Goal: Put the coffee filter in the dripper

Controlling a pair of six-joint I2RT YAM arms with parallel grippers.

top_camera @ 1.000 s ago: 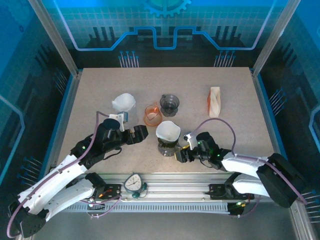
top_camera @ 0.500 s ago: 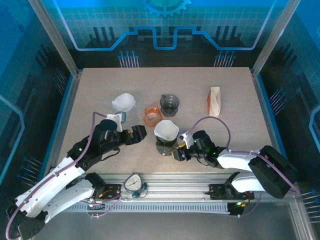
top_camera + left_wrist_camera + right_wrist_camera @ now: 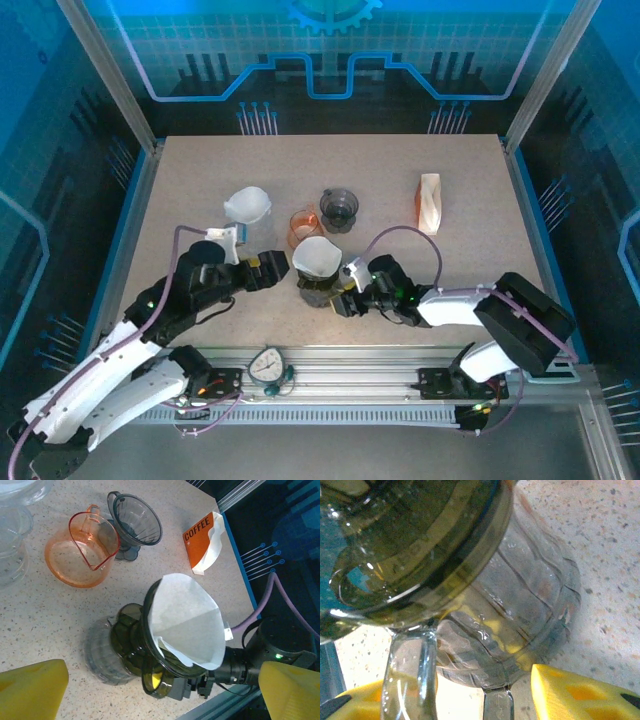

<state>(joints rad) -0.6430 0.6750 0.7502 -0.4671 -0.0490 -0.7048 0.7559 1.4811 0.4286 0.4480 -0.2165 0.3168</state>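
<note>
On the speckled table (image 3: 200, 180), near its front middle, both arms are reaching inward toward one stack: a glass server (image 3: 102, 655) is carrying the dark dripper (image 3: 146, 635), and the white coffee filter (image 3: 185, 620) is sitting inside that dripper, standing well above its rim and leaning a little to one side. So the task is looking close to done.

Beside the stack, the left gripper (image 3: 272, 268) is hovering with its jaws wide apart, holding nothing. On the stack's other side, low down, the right gripper (image 3: 343, 300) is holding its jaws apart on either side of the server's glass handle (image 3: 412, 670).

Trouble would likely be coming from that right gripper: pinching or pushing the handle could be sliding the server or tipping the dripper off it. The filter looks light and loose, so a jolt could be lifting it out.

How deep the filter is reaching is hidden by the dripper wall. Whether either yellow pad (image 3: 580, 692) is touching glass I cannot tell, since reflections are blurring the edges and the frame is cutting the fingers off.
</note>
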